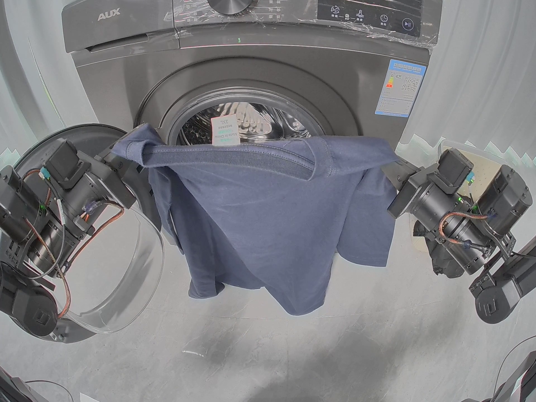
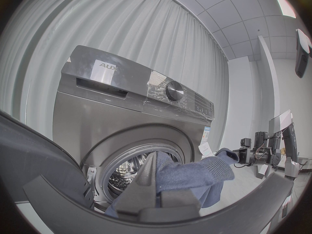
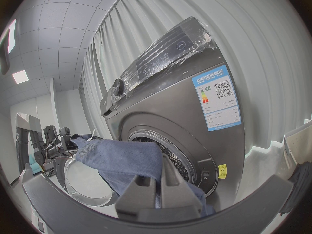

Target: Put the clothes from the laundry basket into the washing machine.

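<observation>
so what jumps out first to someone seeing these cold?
The blue shirt hangs spread like a banner across the open mouth of the washing machine, collar tag up and hem dangling free. The left hand pinches one shoulder and the right hand the other. The round glass door stands wide open on the robot's left.

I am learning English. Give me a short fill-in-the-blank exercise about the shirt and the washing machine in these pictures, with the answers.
1. The left gripper and the right gripper hold one ____ shirt between them.
2. The washing machine has a door that stands ____.
3. That door is on the robot's ____ side.
Missing words: blue; open; left.
</observation>
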Controlling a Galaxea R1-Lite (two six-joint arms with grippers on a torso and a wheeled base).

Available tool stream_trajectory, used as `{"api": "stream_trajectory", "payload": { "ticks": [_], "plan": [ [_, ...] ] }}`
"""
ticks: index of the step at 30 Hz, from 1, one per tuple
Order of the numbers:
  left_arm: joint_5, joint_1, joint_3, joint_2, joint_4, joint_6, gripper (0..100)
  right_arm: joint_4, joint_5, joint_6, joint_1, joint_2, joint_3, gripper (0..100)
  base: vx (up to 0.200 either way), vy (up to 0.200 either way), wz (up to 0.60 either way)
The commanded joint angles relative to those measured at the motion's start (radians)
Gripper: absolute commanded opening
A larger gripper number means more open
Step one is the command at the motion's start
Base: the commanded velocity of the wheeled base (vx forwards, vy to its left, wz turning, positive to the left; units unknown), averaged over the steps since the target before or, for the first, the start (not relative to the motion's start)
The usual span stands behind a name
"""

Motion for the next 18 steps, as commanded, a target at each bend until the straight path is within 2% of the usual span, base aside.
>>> {"api": "stream_trajectory", "payload": {
  "ticks": [1, 10, 14, 18],
  "plan": [
    [-0.001, 0.0, 0.001, 0.0, 0.0, -0.001, 0, 0.004, 0.0, -0.001, 0.004, -0.023, -0.004, 0, 0.0, 0.0, 0.0],
    [-0.002, 0.008, 0.01, 0.0, 0.001, 0.001, 0, 0.005, 0.0, -0.002, -0.009, -0.023, -0.015, 0, 0.0, 0.0, 0.0],
    [-0.025, 0.017, 0.015, 0.0, 0.003, -0.001, 0, 0.005, -0.001, -0.002, -0.021, -0.022, -0.016, 0, 0.0, 0.0, 0.0],
    [-0.028, 0.03, 0.024, -0.003, 0.003, 0.001, 0, 0.005, -0.001, -0.004, -0.024, -0.022, -0.022, 0, 0.0, 0.0, 0.0]
  ]
}}
